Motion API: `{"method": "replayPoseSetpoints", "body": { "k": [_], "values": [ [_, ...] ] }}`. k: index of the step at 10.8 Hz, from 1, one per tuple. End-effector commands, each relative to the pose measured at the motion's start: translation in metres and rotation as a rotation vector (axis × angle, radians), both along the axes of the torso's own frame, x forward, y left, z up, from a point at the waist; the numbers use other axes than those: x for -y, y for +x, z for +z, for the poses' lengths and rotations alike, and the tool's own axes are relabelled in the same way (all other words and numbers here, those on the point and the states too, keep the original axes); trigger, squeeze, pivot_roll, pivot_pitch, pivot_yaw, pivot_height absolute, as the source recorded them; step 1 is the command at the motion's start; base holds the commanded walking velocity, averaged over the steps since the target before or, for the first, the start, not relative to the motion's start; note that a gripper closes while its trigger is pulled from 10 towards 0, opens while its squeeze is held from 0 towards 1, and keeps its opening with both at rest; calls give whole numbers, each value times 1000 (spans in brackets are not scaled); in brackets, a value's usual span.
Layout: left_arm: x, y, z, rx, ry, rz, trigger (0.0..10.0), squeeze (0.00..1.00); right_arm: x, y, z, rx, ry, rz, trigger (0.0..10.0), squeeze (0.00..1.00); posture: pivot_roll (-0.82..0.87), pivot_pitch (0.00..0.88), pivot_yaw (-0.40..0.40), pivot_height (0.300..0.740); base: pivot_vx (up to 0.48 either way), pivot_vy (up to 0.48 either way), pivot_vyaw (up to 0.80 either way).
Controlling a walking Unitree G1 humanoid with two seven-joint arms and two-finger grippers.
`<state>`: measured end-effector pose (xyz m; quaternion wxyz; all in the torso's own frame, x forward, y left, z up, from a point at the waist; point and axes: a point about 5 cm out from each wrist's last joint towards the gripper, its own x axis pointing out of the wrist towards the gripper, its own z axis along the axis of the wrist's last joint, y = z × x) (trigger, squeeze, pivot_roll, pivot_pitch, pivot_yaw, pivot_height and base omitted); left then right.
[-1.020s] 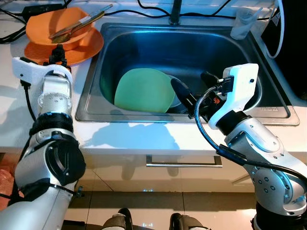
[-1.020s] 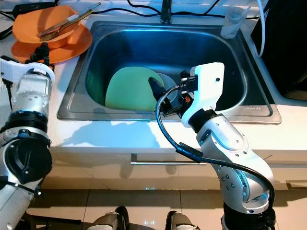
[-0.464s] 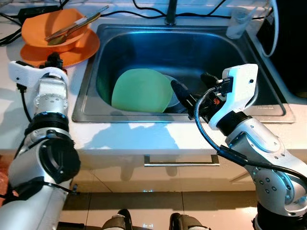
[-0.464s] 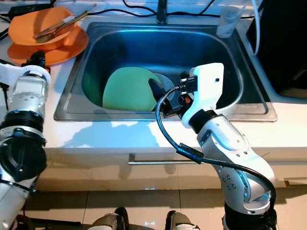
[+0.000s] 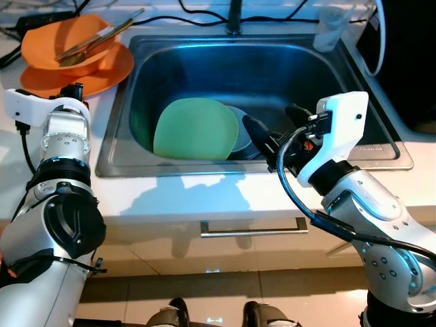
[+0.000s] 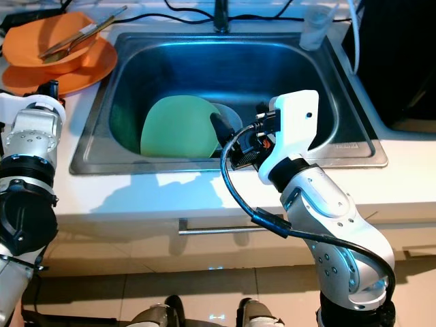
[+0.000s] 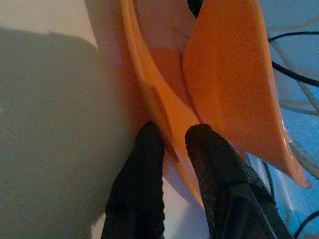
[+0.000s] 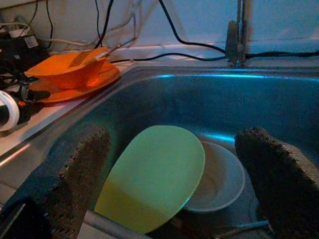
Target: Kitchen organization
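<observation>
An orange plate (image 5: 103,68) lies on the counter left of the sink, carrying an orange bowl (image 5: 61,39) with long utensils (image 5: 102,37) across it. My left gripper (image 5: 72,89) is at the plate's near rim. In the left wrist view its black fingers (image 7: 139,189) pinch that rim (image 7: 149,89) from both sides. A green plate (image 5: 195,128) leans in the steel sink (image 5: 272,68) over a white bowl (image 8: 219,174). My right gripper (image 5: 276,122) hovers open above the sink's front right, beside the green plate, holding nothing.
A faucet (image 5: 235,17) stands behind the sink, with cables along the back wall. A clear plastic cup (image 5: 330,27) stands at the sink's far right corner beside a black appliance (image 5: 409,61). A drawer handle (image 5: 252,228) runs below the counter edge.
The whole view has shifted a little, so the camera moved. The left gripper has moved down and back a little toward the orange plate's near rim, and the right gripper has shifted slightly right relative to the sink.
</observation>
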<state>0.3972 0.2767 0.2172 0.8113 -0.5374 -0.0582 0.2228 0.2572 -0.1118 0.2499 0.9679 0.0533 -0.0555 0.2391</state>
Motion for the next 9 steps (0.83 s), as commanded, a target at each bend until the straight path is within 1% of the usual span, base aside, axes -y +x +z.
{"method": "replayPoseSetpoints", "body": {
  "k": [1,4,6,8,9],
  "values": [
    [21,-13,-74,-254,-129,-72,0,0,1,-4,0,-4,-3,0,10000,0,-401,267,-40,740,0,0,0],
    [22,-13,-75,-252,-124,-77,0,0,2,-7,-2,-12,-1,-12,10000,0,-404,279,-33,740,0,0,0],
    [19,-13,-73,-243,-123,-67,0,0,2,-6,-3,-19,2,-14,10000,0,-397,279,-34,740,0,0,0],
    [14,-19,-82,-252,-141,-49,0,0,2,-5,-3,-20,0,-12,10000,0,-392,277,-45,740,0,0,0],
    [12,-24,-92,-271,-158,-38,0,0,2,-4,-3,-21,-3,-6,10000,0,-389,274,-57,740,0,0,0]
  ]
}}
